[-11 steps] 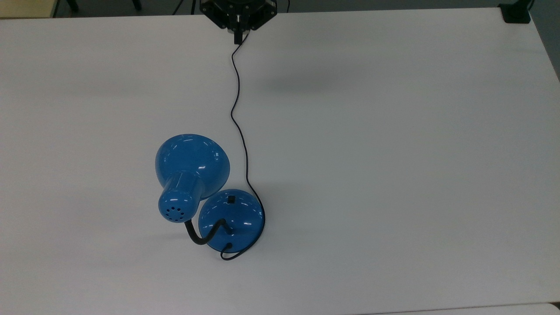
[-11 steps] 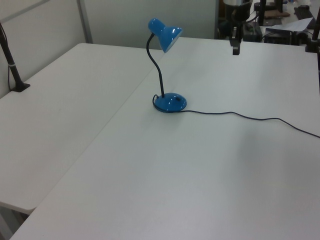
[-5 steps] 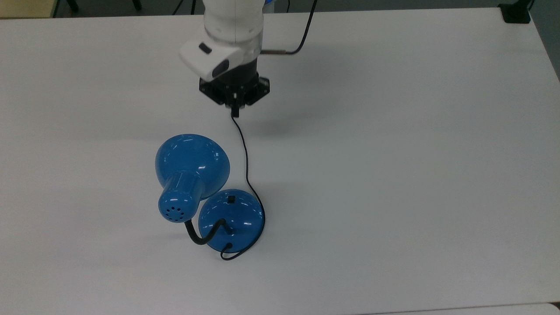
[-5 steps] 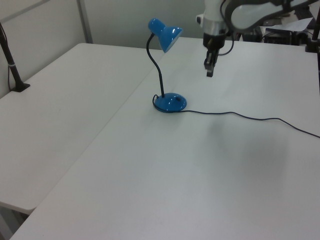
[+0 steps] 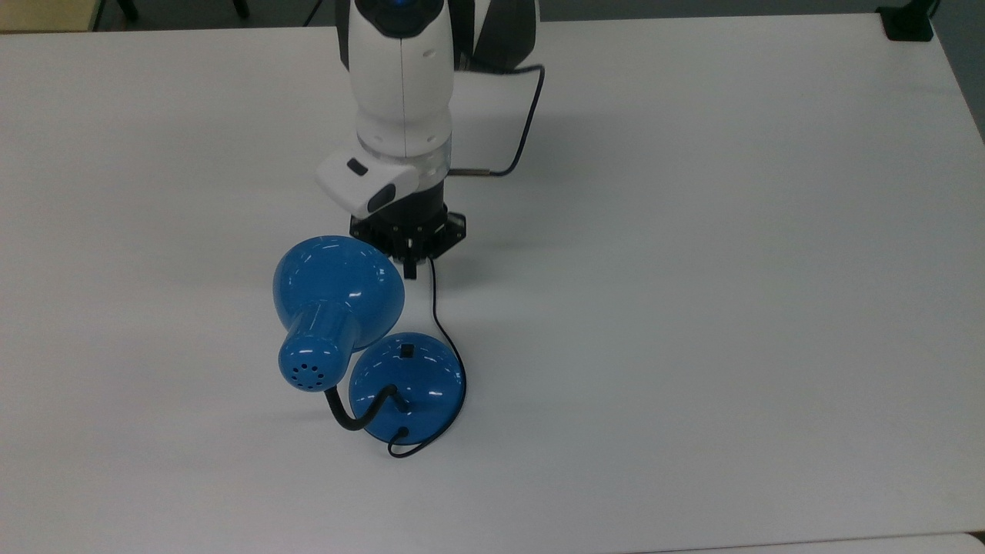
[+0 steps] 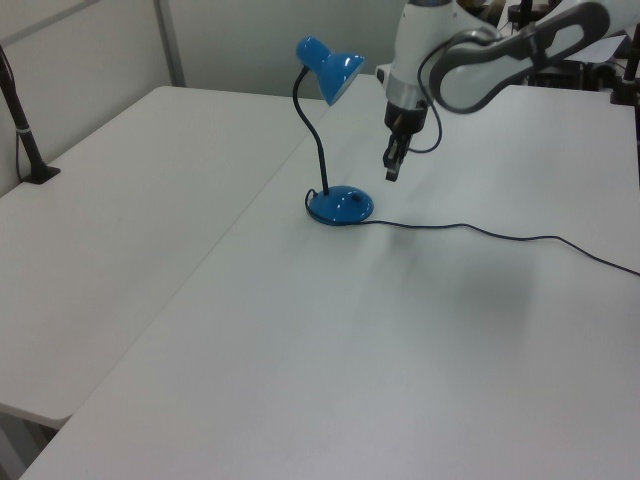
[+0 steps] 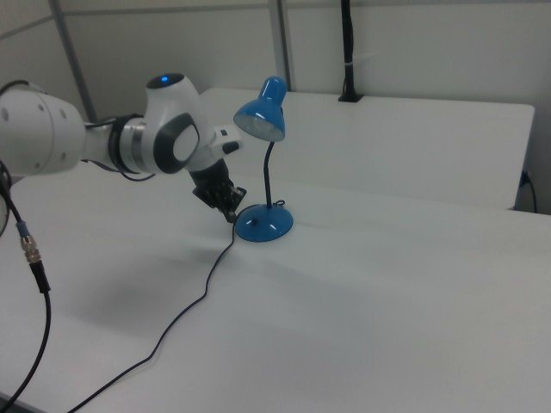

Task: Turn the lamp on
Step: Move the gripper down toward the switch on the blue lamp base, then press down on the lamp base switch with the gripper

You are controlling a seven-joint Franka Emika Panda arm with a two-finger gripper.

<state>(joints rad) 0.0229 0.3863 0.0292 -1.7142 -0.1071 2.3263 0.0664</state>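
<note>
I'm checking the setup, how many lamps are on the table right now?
1. The blue lamp stands on the white table, its round base just beyond the gripper, with its thin black cord trailing across the tabletop.

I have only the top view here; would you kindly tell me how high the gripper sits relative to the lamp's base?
Observer: In the left view the gripper hangs in the air, clear of the table. Its tip is a little higher than the top of the lamp's base.
Operator: Thank you. From above it looks close to the shade; are they at the same height?
Observer: No. The left view shows the gripper's tip well below the shade, nearer the base's level.
Operator: And is the bulb lit?
Observer: The right view looks into the shade's opening, and I see no glow there.
</note>
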